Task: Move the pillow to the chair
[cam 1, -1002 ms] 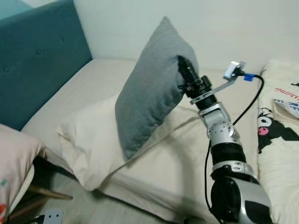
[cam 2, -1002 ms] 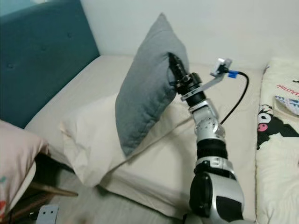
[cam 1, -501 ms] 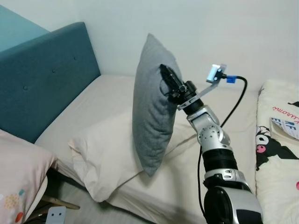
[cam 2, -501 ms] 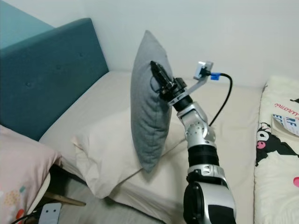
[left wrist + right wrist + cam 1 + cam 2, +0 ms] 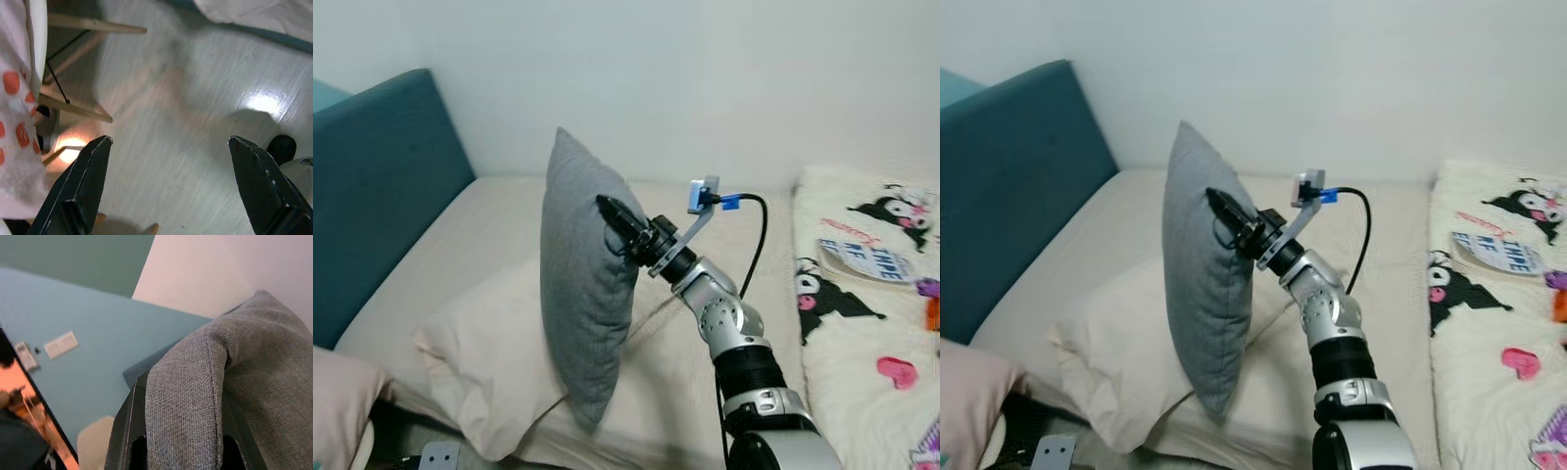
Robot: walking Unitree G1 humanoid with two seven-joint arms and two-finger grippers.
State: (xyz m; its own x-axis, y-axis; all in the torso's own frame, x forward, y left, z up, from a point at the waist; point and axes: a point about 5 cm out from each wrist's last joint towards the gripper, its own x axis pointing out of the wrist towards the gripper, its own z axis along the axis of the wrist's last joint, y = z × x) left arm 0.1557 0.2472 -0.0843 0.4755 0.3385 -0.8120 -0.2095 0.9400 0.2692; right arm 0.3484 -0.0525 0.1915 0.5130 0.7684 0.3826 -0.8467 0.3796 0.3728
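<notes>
Pillow [image 5: 579, 294], grey, held upright above the cream pillow [image 5: 484, 362] on the bed [image 5: 499, 225] as my right gripper [image 5: 612, 211] clamps its edge; my left gripper [image 5: 166, 191] hangs with fingers spread over the wooden floor [image 5: 186, 112]

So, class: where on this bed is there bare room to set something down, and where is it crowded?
Free: bare mattress between the teal headboard and grey pillow, which the right gripper grips. Crowded: the cream pillow at the near edge, and the cartoon blanket on the right.
</notes>
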